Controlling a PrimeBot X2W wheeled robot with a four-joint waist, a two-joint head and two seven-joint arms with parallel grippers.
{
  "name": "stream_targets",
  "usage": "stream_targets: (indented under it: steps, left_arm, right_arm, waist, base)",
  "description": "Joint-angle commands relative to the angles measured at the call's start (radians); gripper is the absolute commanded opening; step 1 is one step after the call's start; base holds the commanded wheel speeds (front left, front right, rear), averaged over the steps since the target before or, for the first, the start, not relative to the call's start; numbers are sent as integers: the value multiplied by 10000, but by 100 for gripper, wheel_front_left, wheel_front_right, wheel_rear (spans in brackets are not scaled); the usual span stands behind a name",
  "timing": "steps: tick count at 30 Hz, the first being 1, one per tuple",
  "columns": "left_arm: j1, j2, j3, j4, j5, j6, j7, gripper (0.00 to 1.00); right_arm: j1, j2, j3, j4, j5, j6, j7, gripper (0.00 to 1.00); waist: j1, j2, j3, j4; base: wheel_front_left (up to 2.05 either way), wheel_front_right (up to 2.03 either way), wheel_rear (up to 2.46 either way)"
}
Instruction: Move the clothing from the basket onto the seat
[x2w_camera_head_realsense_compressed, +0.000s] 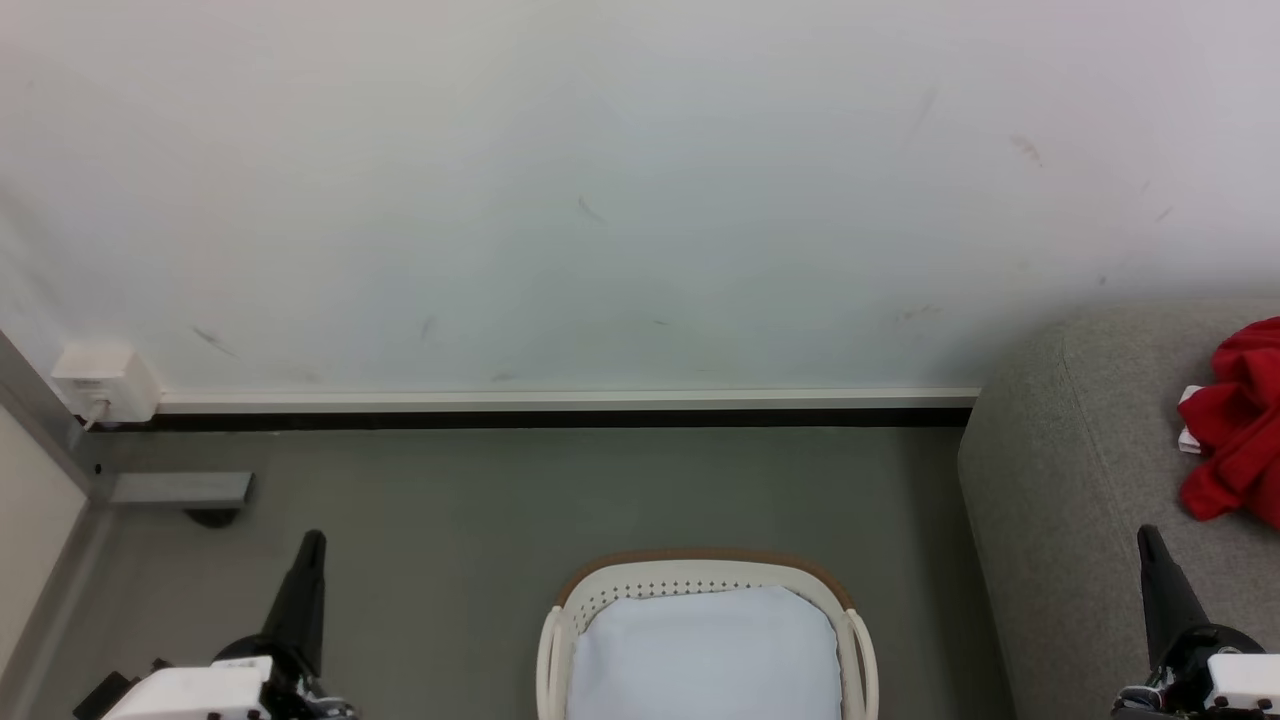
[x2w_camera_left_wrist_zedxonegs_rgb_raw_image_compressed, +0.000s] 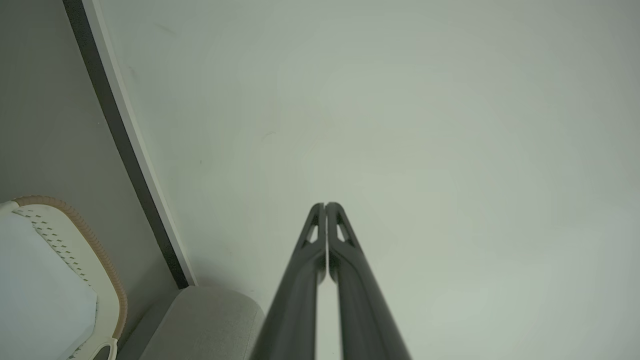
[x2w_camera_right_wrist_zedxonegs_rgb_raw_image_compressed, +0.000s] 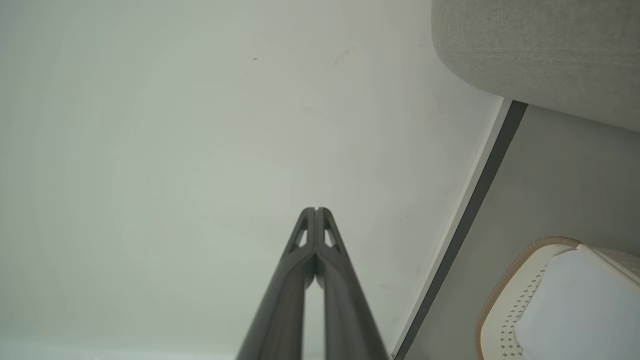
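Note:
The clothing (x2w_camera_head_realsense_compressed: 1238, 425), a bright red heap with a bit of white at its left, lies on the light grey seat (x2w_camera_head_realsense_compressed: 1060, 480) at the right edge of the head view. The white basket (x2w_camera_head_realsense_compressed: 700, 580) with its brown rim stands on the floor at bottom centre, holding a pale bluish-white pad (x2w_camera_head_realsense_compressed: 705, 655). My left gripper (x2w_camera_head_realsense_compressed: 312, 540) is shut and empty at the lower left, well left of the basket. Over the seat's front, below the red heap, my right gripper (x2w_camera_head_realsense_compressed: 1146, 535) is shut and empty. Both wrist views show closed fingertips, left (x2w_camera_left_wrist_zedxonegs_rgb_raw_image_compressed: 325, 205) and right (x2w_camera_right_wrist_zedxonegs_rgb_raw_image_compressed: 316, 210), pointing at the wall.
A white wall (x2w_camera_head_realsense_compressed: 600, 200) with a pale skirting and dark strip (x2w_camera_head_realsense_compressed: 560, 410) runs behind the basket. A white wall box (x2w_camera_head_realsense_compressed: 105, 382) and a grey metal foot (x2w_camera_head_realsense_compressed: 180, 490) sit at the far left. Grey floor (x2w_camera_head_realsense_compressed: 500, 500) lies between them and the basket.

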Motion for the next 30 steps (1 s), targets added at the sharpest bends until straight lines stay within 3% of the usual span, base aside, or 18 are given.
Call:
stream_targets:
  steps: [1, 30]
  left_arm:
    - [-65, 58, 19, -38, -130, -22, 51, 0]
    - [-64, 59, 20, -38, -130, -22, 51, 0]
  right_arm:
    - [-44, 11, -27, -42, -10, -21, 4, 0]
    - [-46, 23, -45, -41, -34, -21, 26, 0]
  waist:
    - [0, 0, 0, 0]
    - [0, 0, 0, 0]
  base:
    - [0, 0, 0]
    - [0, 0, 0]
